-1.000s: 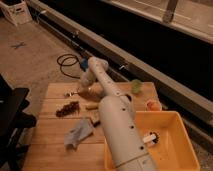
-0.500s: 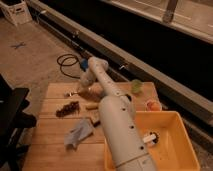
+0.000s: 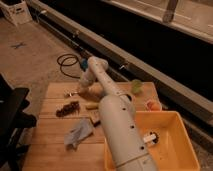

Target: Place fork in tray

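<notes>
Fork (image 3: 71,93) lies on the far-left part of the table (image 3: 50,145), just left of my gripper (image 3: 81,90), long axis roughly left-right; it reads small, slender, pale silvery. My gripper sits low at the fork's right end, maybe touching. The yellow tray (image 3: 185,140) is well apart at near right.

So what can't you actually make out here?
- Gripper, camera view: at the table's far left edge, too small to read.
- Fork: a pale sliver beside it; whether it is gripped is unclear.
- Tray: near end cut off by the frame's bottom edge, left wall hidden by the arm.
</notes>
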Tool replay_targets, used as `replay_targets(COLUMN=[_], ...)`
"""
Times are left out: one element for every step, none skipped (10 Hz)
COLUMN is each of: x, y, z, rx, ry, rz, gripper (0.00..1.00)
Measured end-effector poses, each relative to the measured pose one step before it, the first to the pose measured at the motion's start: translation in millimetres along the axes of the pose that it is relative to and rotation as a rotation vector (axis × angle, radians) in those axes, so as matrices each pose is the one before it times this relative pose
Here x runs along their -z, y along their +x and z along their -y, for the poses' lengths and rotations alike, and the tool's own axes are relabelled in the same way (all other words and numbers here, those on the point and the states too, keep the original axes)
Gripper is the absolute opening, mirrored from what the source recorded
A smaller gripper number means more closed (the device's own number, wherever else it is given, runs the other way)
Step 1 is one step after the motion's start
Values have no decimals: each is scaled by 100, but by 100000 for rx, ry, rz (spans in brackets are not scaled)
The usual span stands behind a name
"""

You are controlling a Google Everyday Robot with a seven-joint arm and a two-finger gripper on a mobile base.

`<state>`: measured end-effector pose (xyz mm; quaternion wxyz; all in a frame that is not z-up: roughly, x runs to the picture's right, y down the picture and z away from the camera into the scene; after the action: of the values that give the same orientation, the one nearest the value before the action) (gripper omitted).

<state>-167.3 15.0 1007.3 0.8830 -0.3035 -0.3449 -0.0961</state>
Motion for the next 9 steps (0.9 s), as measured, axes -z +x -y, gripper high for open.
replay_targets(x=[8,113,413,1049,811,737,238,52,421], y=[-45,-266,-1199,-1435,-1092,-1165,-670,-166,-413], z=[-42,81,-78,-328,96,142,59,-110,-5], rx=[-15,1246,4691,5783,2976,3671,2519,1293,1860], ry=[-67,1015,2410,2172,1334,1868,1558,1043,1905], rz=[273,-457,-903,-1208,-247,-90,-101,-300,-457], gripper=[0,0,0,0,0,0,0,0,0])
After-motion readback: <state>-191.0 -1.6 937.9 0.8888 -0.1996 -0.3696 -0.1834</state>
